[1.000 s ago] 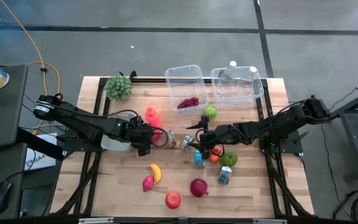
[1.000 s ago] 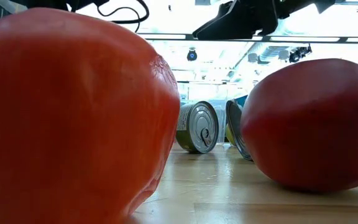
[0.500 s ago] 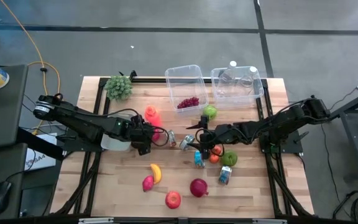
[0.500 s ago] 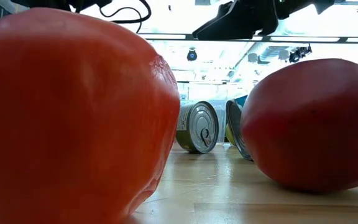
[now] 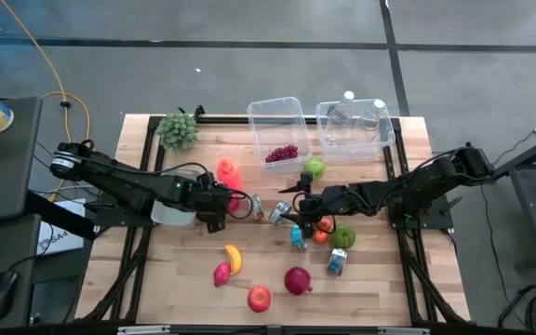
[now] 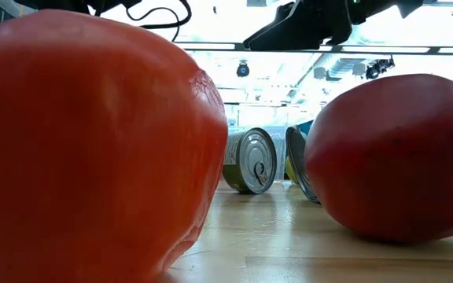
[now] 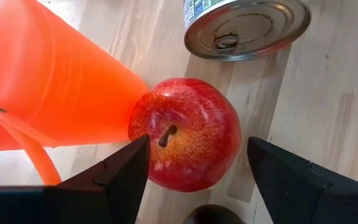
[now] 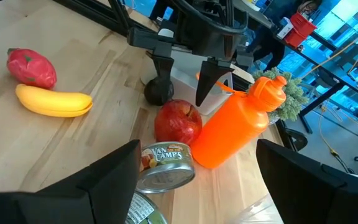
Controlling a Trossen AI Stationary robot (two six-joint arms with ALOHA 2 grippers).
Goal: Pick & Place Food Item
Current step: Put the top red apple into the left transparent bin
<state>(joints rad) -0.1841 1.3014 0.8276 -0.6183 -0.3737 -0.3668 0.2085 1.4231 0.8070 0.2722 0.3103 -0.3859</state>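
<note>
A red apple (image 7: 185, 134) rests stem up on the wooden table, against the side of an orange bottle (image 7: 48, 81) that stands there. My left gripper (image 7: 197, 162) hangs over the apple, pointing steeply down. It is open, with one finger on each side of the fruit. In the right wrist view the same apple (image 8: 178, 122) sits below the left gripper (image 8: 184, 78). My right gripper (image 8: 197, 180) is open near the table's middle (image 5: 301, 207) and holds nothing. It faces a tin can (image 8: 165, 163). My left gripper comes at the apple from above, slanting. One fingertip (image 7: 138, 152) stands right at the apple's side nearest the bottle (image 7: 143, 127); whether it touches I cannot tell. The other finger (image 7: 263, 158) shows a narrow gap to the fruit. The apple rests on the table.
A tin can (image 7: 247, 28) lies just beyond the apple. Two clear bins (image 5: 277, 130) (image 5: 354, 126) stand at the far edge. A banana (image 5: 234, 259), pink fruit (image 5: 221, 274), red fruits (image 5: 259, 298) (image 5: 297, 279), green fruits (image 5: 314, 167) and cans (image 5: 337, 262) are scattered about. Two red fruits (image 6: 77, 149) (image 6: 395, 157) fill the low view.
</note>
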